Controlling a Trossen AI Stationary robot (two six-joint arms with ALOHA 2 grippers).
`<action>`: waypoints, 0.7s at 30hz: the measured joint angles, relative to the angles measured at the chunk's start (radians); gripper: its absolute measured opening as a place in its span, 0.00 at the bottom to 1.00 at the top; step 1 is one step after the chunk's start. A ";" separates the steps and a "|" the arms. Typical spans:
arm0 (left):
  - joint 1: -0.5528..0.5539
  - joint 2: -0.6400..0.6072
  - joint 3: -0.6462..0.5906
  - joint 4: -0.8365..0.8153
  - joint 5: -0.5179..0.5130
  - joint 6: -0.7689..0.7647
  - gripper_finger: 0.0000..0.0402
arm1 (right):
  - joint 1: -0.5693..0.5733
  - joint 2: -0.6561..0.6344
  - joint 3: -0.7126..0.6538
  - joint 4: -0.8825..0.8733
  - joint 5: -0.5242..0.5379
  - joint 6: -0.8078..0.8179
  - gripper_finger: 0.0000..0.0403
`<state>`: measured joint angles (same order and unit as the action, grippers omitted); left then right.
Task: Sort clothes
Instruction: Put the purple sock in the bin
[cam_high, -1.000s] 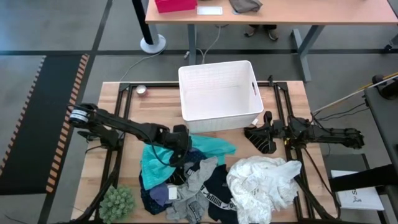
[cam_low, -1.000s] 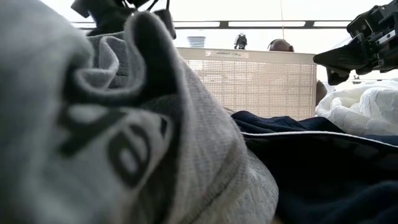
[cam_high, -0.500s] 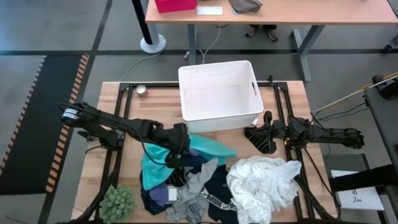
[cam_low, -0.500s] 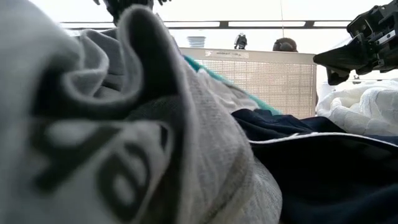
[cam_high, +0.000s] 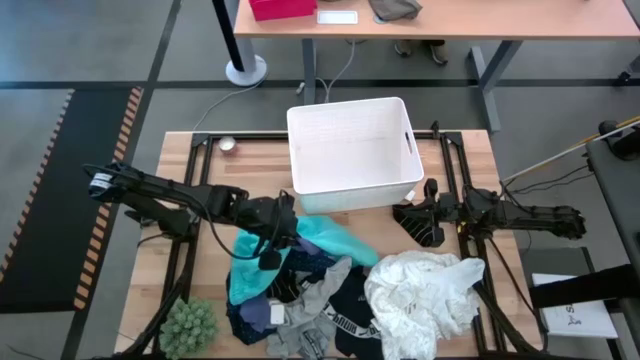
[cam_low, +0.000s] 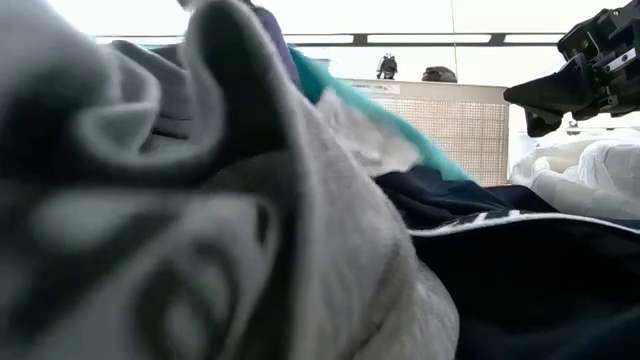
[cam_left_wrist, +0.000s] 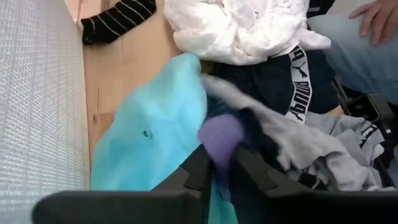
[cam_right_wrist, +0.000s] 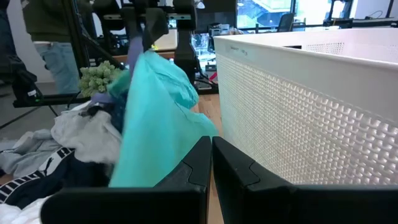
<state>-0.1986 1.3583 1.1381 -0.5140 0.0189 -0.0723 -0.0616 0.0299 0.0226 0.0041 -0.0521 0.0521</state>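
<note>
Table: wooden top (cam_high: 200, 165) with black frame rails, grey floor around, another desk beyond.
Bin: white plastic bin (cam_high: 352, 155) sat at the table's far middle.
Left gripper: left gripper (cam_high: 280, 222) was just in front of the bin, fingers nearly together, pinching a purple cloth (cam_left_wrist: 221, 138) with the teal garment (cam_high: 325, 238) hanging from it.
Teal garment: lifted at one end, rest draped onto the pile; in the right wrist view it hung beside the bin wall.
Pile: grey garment (cam_high: 315, 300), navy patterned garment (cam_high: 245, 318) and black garment with white print (cam_high: 350, 318) lay heaped at the near middle.
White garment: large white garment (cam_high: 425, 295) was bunched right of the pile, touching it.
Sock: striped sock (cam_left_wrist: 118, 20) lay flat near the bin.
Right gripper: right gripper (cam_high: 412, 222) was fully closed, holding nothing, right of the bin.
Plant: green plant (cam_high: 188, 325) stood at the near left corner.
Person: a hand (cam_left_wrist: 376, 15) and jeans leg showed past the table edge.
</note>
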 joint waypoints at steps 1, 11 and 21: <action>-0.001 0.005 0.000 0.007 0.000 0.005 0.12 | 0.000 0.000 0.000 0.000 0.000 0.000 0.00; -0.023 0.079 0.000 0.044 0.006 0.089 0.38 | 0.000 0.000 0.000 0.000 0.000 0.000 0.00; -0.016 0.170 -0.002 0.051 -0.166 0.030 0.54 | 0.000 0.000 0.000 0.000 0.000 0.000 0.00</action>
<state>-0.2150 1.5287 1.1366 -0.4629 -0.1471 -0.0425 -0.0616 0.0299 0.0223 0.0040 -0.0517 0.0521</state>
